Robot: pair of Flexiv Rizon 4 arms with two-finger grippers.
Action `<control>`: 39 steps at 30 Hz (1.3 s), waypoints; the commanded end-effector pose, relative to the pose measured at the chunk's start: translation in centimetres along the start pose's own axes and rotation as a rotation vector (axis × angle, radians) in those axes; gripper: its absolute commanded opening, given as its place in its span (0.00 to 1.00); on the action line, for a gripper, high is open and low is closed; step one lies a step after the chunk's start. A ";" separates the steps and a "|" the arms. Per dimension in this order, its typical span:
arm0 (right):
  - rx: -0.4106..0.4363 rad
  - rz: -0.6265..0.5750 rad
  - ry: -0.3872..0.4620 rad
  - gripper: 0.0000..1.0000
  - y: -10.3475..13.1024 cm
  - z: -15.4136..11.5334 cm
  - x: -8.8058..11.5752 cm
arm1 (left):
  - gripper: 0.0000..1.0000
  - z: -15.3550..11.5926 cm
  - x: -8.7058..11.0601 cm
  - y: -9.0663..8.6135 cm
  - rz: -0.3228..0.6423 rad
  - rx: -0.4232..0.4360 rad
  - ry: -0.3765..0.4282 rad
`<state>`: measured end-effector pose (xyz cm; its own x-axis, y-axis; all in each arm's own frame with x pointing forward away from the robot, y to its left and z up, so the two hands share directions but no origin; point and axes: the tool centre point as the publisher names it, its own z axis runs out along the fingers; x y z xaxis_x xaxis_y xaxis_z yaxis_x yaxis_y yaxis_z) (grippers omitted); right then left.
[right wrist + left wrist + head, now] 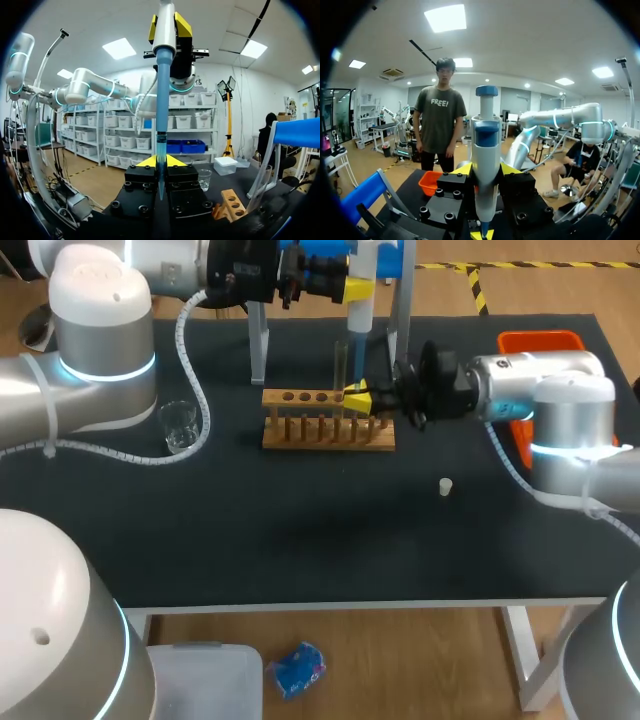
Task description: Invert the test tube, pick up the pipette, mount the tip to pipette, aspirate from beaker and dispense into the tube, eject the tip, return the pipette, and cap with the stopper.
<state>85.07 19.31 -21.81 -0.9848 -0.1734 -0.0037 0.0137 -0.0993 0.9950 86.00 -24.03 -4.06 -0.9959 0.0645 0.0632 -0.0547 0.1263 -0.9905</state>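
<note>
1. Pipette is clamped upright in the left tool, tip right at the test tube mouth.
2. Right tool is squeezed on that tube, holding it upright just over the wooden rack.
3. Beaker sits left of the rack, stopper lies on the table to its right.

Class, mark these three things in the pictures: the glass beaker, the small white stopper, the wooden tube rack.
beaker (178, 427), head view, on its glass wall.
stopper (445, 486), head view, on its top.
wooden rack (320, 443), head view, on its front base bar.
</note>
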 end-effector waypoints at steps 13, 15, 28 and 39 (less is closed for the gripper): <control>-0.027 -0.064 -0.009 1.00 4.5 0.2 0.6 | 0.00 0.0 0.0 1.2 -0.002 -0.005 0.006; -0.029 -0.065 -0.012 1.00 4.5 0.0 0.6 | 0.00 0.0 0.0 1.2 -0.002 -0.005 0.006; 0.012 -0.082 -0.024 1.00 3.2 -1.8 0.9 | 0.00 0.0 0.0 1.2 -0.002 -0.005 0.006; 0.132 -0.117 -0.007 1.00 0.1 -3.1 2.0 | 0.00 0.0 0.0 1.2 -0.002 -0.005 0.006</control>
<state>83.91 16.18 -22.25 -0.9792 -0.1642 -0.1189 -0.1219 0.0085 0.9925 85.88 -23.94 -5.30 -0.9957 0.0660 0.0653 -0.0563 0.1301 -0.9899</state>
